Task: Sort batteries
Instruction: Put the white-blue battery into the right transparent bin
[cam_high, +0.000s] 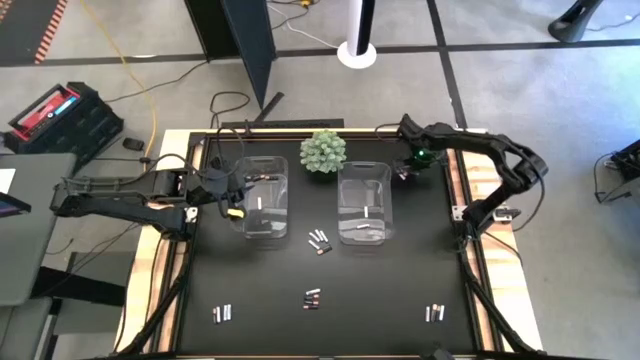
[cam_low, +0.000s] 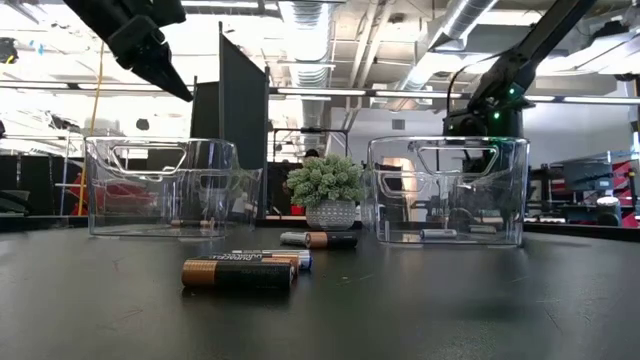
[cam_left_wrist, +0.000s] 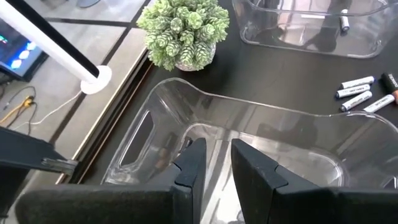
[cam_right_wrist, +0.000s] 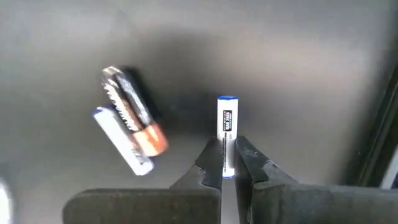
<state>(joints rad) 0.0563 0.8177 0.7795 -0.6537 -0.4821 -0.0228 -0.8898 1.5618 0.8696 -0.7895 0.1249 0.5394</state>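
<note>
two clear bins sit on the black table (cam_high: 330, 320) either side of a green spiky plant (cam_high: 323, 151): the left bin (cam_high: 262, 197) and the right bin (cam_high: 364, 202), each with a few batteries lying inside. the right gripper (cam_right_wrist: 229, 163) is down at the far right part of the table, just beside the right bin's far corner, and its jaws are closed on a pale battery (cam_right_wrist: 226, 134) with blue ends, which lies on the mat with its near half pinched between the fingers. close by in the right wrist view, a dark battery (cam_right_wrist: 132, 114) with a copper end lies against a second pale cell (cam_right_wrist: 122, 142), both apart from the gripper. the left gripper (cam_left_wrist: 214, 163) hangs above the left bin's outer edge, fingers set a narrow gap apart with nothing seen between them. more batteries lie loose on the table: a small cluster between the bins (cam_high: 318, 240), a group nearer the front middle (cam_high: 312, 298), a group at front left (cam_high: 222, 313) and another at front right (cam_high: 434, 313). in the low view a dark copper-ended cell (cam_low: 240, 273) lies nearest the camera
</note>
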